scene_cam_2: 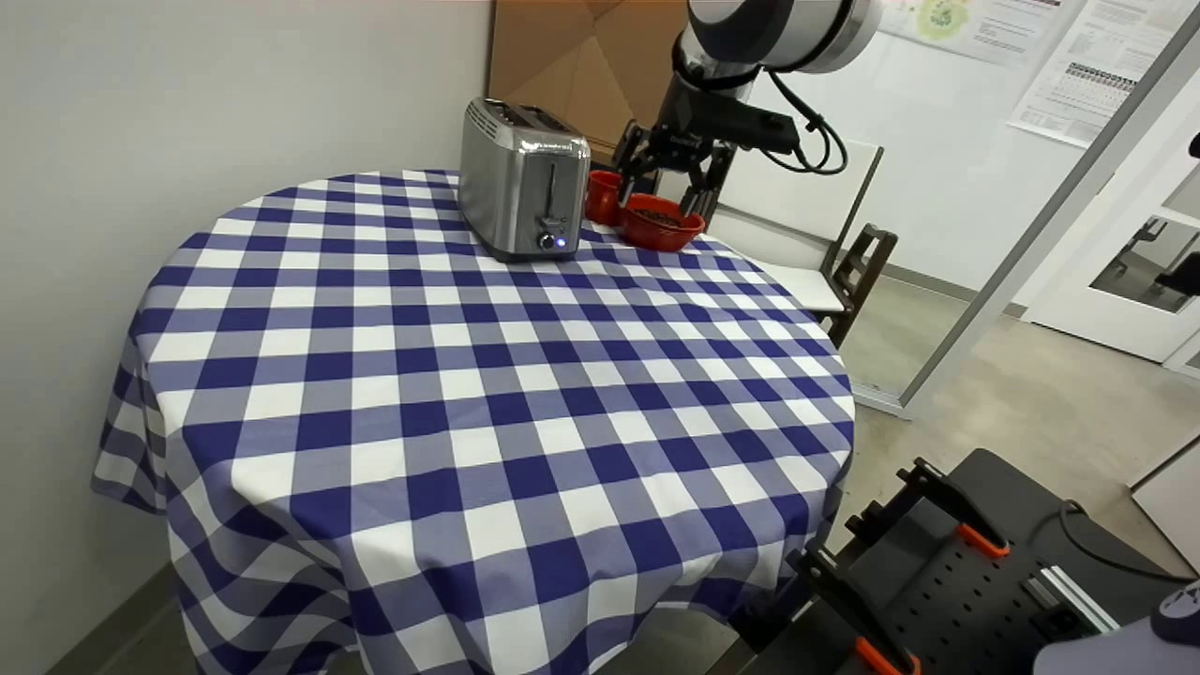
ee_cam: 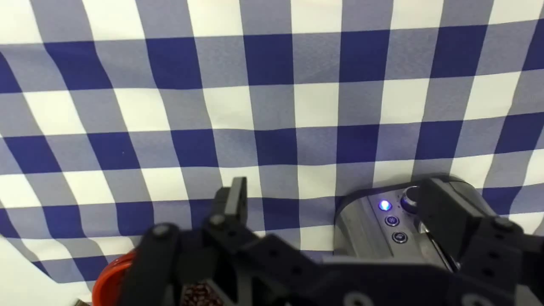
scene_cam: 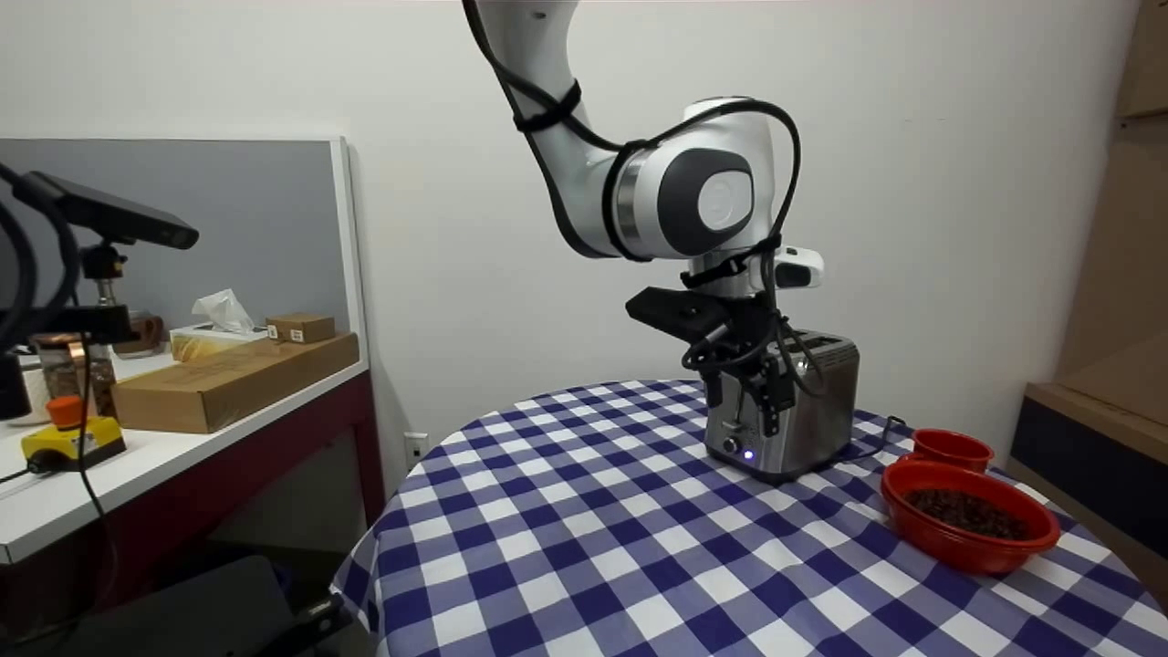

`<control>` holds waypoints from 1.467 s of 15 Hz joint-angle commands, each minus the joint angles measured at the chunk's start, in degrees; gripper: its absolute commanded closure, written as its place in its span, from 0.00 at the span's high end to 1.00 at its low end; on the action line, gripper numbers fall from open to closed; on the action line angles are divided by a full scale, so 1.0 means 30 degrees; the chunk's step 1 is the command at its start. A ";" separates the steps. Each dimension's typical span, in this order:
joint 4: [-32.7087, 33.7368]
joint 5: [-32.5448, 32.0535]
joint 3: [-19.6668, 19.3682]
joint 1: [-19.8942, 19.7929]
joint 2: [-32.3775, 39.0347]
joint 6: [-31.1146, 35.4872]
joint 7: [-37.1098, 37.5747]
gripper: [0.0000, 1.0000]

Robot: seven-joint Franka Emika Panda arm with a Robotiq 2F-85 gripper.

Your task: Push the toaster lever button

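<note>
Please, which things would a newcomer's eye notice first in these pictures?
The blue-and-white checked tablecloth would probably catch the eye first, spread beneath a shiny toaster and a red bowl. Next come the toaster's glowing light, low on its front, and the black tool, hanging open above the tablecloth.

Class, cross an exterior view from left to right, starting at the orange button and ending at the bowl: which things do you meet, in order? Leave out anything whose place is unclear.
From the left: orange button, long box, outlet, toaster, bowl.
</note>
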 commanded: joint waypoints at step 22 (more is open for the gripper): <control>0.6631 -0.0746 -0.3252 0.3309 0.8195 0.3609 0.0194 1.00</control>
